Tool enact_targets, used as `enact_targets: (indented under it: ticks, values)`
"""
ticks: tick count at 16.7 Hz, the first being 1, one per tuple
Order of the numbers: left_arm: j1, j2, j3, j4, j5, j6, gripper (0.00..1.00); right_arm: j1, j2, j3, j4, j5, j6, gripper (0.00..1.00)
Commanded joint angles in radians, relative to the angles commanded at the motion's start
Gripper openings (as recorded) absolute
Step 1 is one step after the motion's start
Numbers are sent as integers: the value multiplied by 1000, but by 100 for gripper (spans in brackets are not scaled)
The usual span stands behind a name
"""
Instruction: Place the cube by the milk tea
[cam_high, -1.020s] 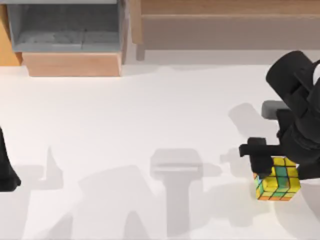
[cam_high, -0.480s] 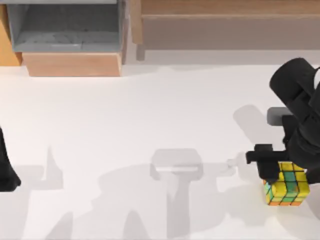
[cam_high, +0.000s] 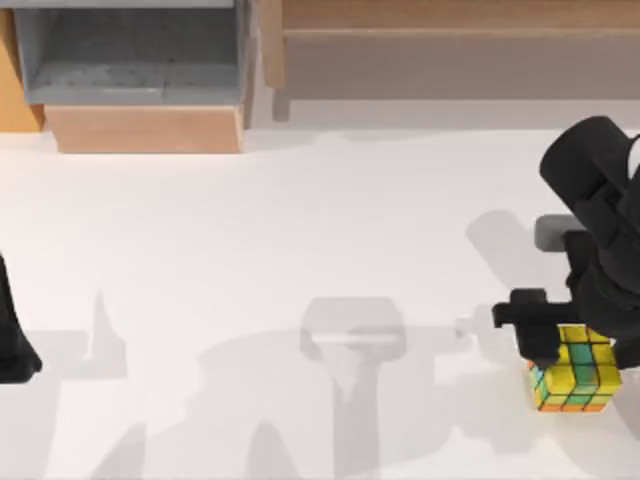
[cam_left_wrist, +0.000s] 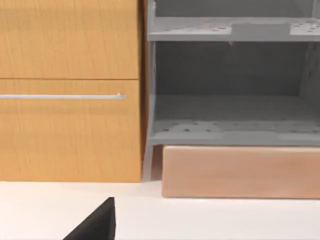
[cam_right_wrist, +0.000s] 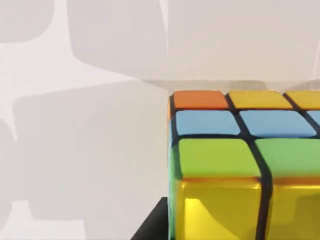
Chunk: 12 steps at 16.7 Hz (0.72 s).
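White table (cam_high: 250, 230), wooden cabinet (cam_left_wrist: 70, 125), perhaps grey shelving (cam_left_wrist: 230, 100) behind.

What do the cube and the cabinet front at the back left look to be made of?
The cube looks like glossy plastic: flat coloured squares on dark grid lines, with bright highlights on the yellow face. It sits at the table's right, at the right gripper. The cabinet front looks like matte wood or wood-look laminate, going by its fine grain; its handle appears metallic. The left arm is parked at the table's left.

My cube (cam_high: 576, 378) sits at about four o'clock on the table, near its right edge, tilted slightly askew. It is a small 3x3 puzzle cube: yellow and green squares on top, orange along one side, blue ones too (cam_right_wrist: 235, 165), all between dark grid lines.
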Motion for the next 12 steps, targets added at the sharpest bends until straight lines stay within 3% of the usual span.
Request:
enact_targets:
  ticks: [6,12]
  values:
    - [0,0,0,0,0,0,100,0,0,0,0,0,0,98]
    - [0,0,0,0,0,0,100,0,0,0,0,0,0,100]
